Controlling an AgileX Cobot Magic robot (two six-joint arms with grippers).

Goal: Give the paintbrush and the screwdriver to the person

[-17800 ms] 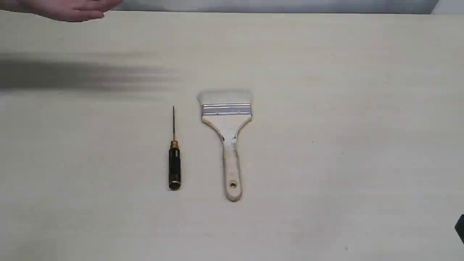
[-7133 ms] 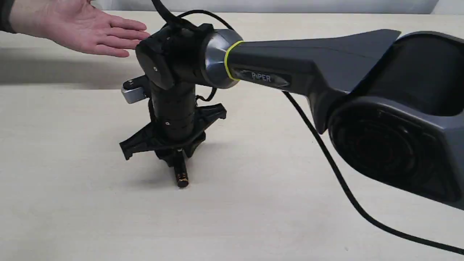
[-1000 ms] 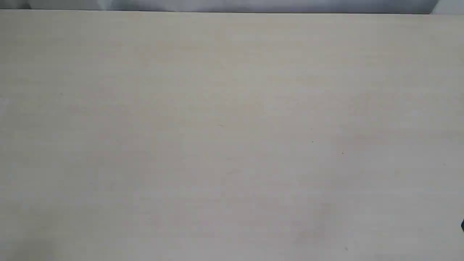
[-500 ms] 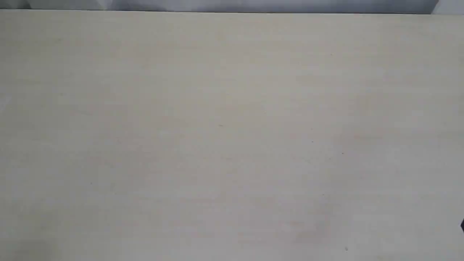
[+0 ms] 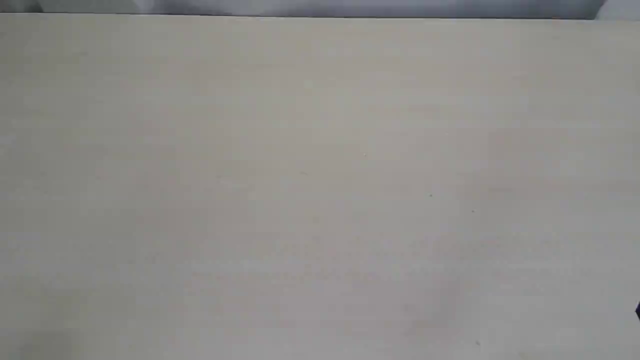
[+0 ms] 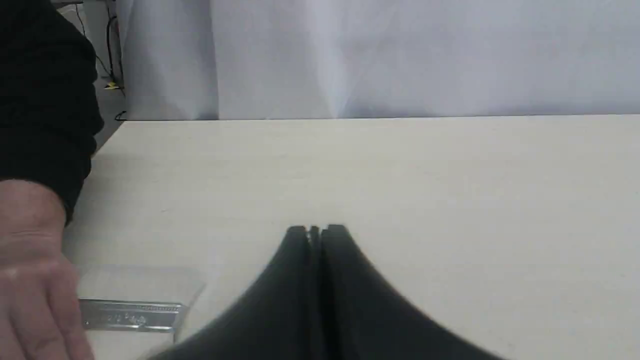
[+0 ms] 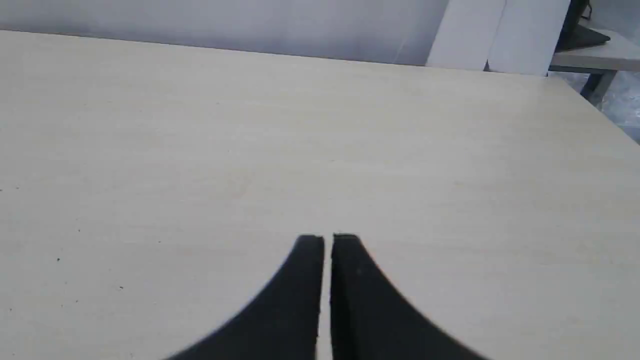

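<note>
The paintbrush [image 6: 132,312] lies flat on the table [image 6: 400,175], showing only its head in the left wrist view: a fan of pale, translucent-looking bristles ahead of a ribbed, shiny silver metal ferrule. The handle end is hidden behind the person's hand [image 6: 35,280], whose bare, light skin overlaps one end of the ferrule; whether the fingers actually touch it cannot be told. A black fabric sleeve [image 6: 45,100] covers the wrist above that hand. Near the brush, but apart from it, the left gripper [image 6: 315,231] is clenched on nothing, its two matte black, curved fingers pressed together at squared tips. The right gripper [image 7: 327,239] has the same tapering black shape and is closed down to a hairline slit, empty, above bare tabletop. The table is a smooth, pale beige laminate with faint wood grain and a few tiny dark specks. In the exterior view its far edge runs straight along the top of the frame under a soft grey backdrop [image 5: 320,7], and a small dark sliver [image 5: 638,310] cuts in at the lower right edge.
</note>
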